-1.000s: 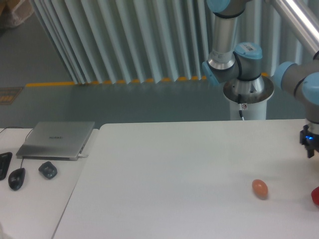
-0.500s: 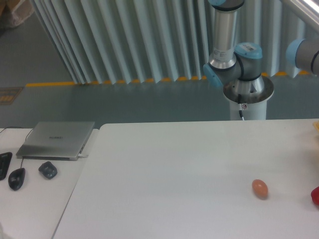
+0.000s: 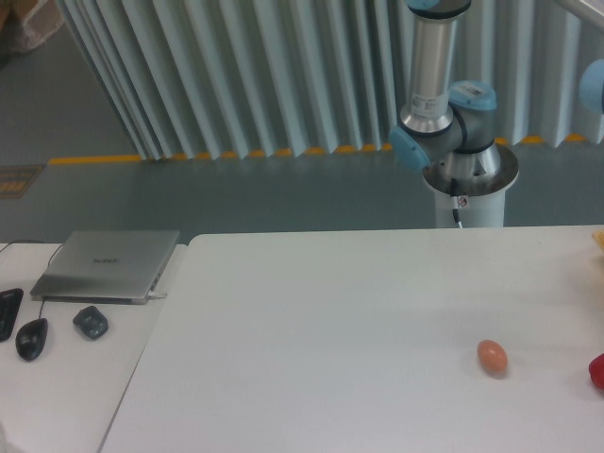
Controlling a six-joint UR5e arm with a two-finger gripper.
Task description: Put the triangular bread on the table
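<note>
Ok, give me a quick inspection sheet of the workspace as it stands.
Surface: white table, matte, mostly bare.
Job's things: pale yellow sliver at the right edge, possibly the triangular bread; too cropped to confirm.
Clutter: egg; red item cut by the frame.
Pincer: not in view; only arm base and joints show.
Cables: thin cable on the base.
Surroundings: side desk with closed laptop, two mice; ribbed wall panels behind.
</note>
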